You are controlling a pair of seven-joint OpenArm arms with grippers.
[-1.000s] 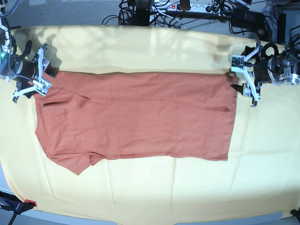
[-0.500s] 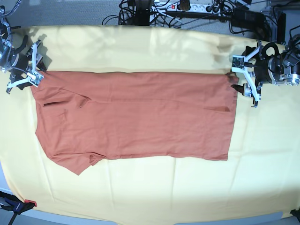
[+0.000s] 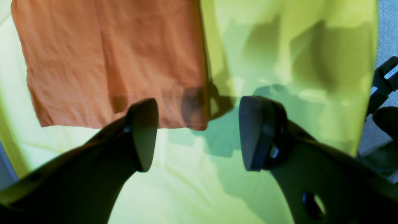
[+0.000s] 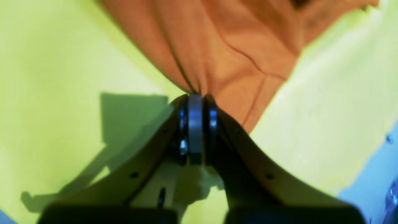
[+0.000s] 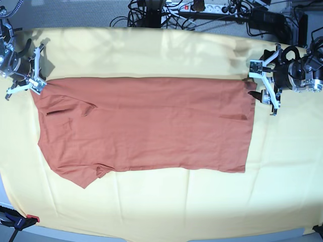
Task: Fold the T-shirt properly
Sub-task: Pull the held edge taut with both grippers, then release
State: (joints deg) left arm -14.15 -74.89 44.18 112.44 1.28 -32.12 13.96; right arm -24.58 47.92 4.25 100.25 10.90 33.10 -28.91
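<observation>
Because the T-shirt (image 5: 146,123) is thin, limp cotton lying flat mid-tabletop on a yellow cloth (image 5: 166,201), it likely sags unless pinched at corners. The right end effector (image 4: 195,96) is clamped on its far-left shoulder corner; the left end effector (image 3: 199,133) hangs spread beside the far-right hem corner. Cables (image 5: 202,10) lie well beyond, so nothing blocks either.

We get the base view looking steeply down over the whole counter (image 5: 151,212), while each wrist view sits close behind its own tool, left tool (image 3: 199,133) facing the T-shirt (image 3: 108,62) hem corner, right tool (image 4: 196,124) its opposite end, both corners shared with base.
</observation>
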